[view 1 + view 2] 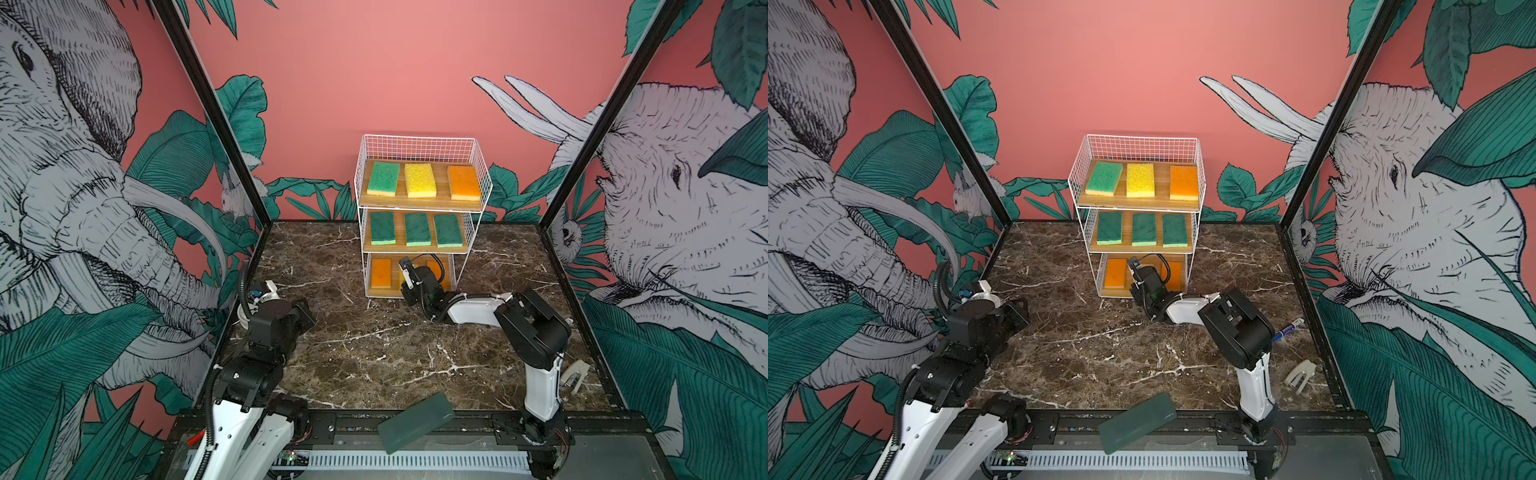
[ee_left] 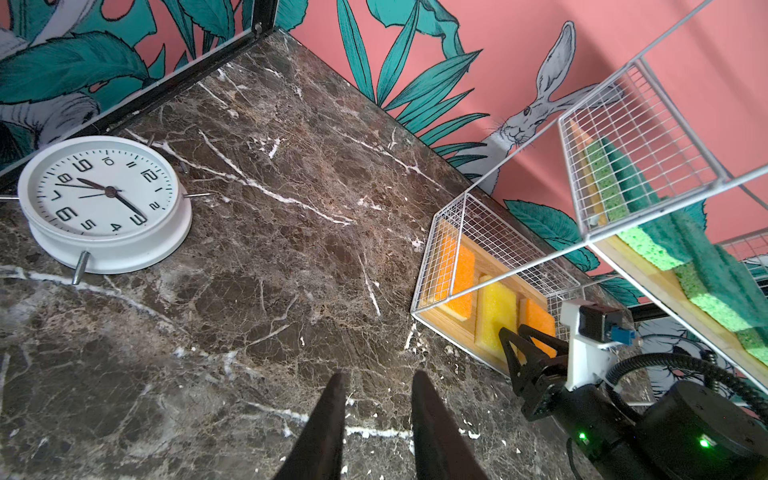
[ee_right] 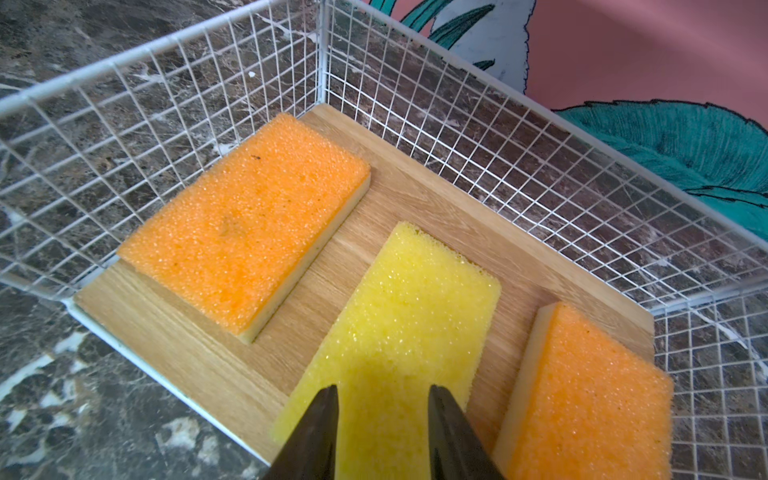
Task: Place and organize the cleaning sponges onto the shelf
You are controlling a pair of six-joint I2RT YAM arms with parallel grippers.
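Shelf [image 1: 419, 204] stands at the back of the marble table [image 1: 357, 353].

- Top row [image 1: 420, 180]: green, yellow and orange sponges.
- Middle row [image 1: 417, 229]: three dark green sponges.
- Bottom board: left orange sponge [image 3: 249, 224], yellow sponge [image 3: 399, 316] and right orange sponge [image 3: 582, 395], all flat and apart from each other. The right one is cut off by the wrist view's edge.

In both top views the right wrist hides most of the yellow sponge.

Right gripper [image 3: 382, 388] reaches into the bottom tier. Its jaws are spread over the yellow sponge's near end, narrower than the sponge and pinching nothing. Can't tell whether the tips touch the foam.

Left gripper [image 2: 378, 374] is over bare marble, jaws apart and empty. Its fingers are hard to pick out in the top views.

Clock [image 2: 104, 199] is almost hidden behind the left arm in the top views.
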